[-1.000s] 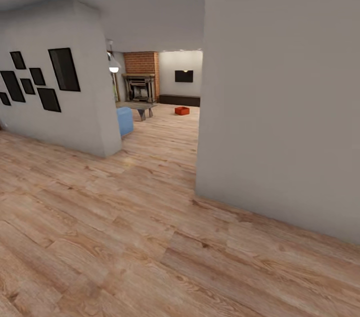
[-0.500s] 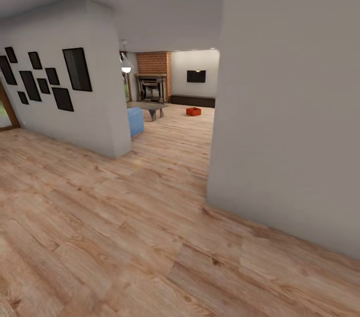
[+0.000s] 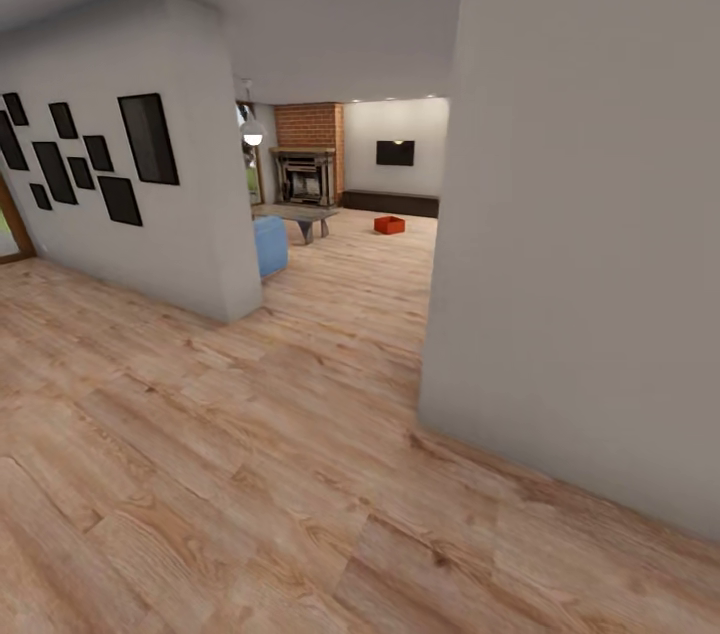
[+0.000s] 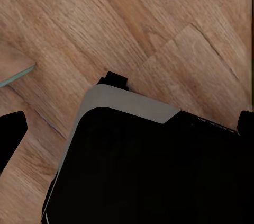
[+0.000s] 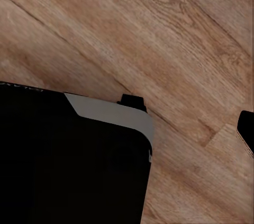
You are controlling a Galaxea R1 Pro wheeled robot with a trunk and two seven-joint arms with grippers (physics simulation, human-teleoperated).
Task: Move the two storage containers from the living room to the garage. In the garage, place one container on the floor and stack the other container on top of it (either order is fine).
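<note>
Far ahead, through the opening between two grey walls, one red-orange storage container [image 3: 389, 225] sits on the light wood floor [image 3: 250, 434] of the living room, out in the open between the low grey table [image 3: 297, 214] and the dark cabinet [image 3: 390, 203] along the far wall. A second container cannot be made out from here. A brick fireplace [image 3: 307, 154] stands behind the table, a blue sofa corner [image 3: 270, 245] pokes out past the left wall, and black frames [image 3: 148, 138] hang on that wall.

Judging by its look, the bin is thin moulded plastic: light, fairly stiff, with smooth tapered sides that could slip under a squeeze. The open rim seems the best place to take hold, pinching one long wall near its middle, or one rim edge per arm. It is too small at this range to check for a lip or handles.

No brand, label or readable writing shows anywhere; the frames and the wall screen [image 3: 395, 152] are plain black.

Both wrist views look down at wood planks past the robot's dark body. Only black slivers at the picture edges hint at fingers, so how far either gripper is opened cannot be told; nothing appears to be carried.
</note>
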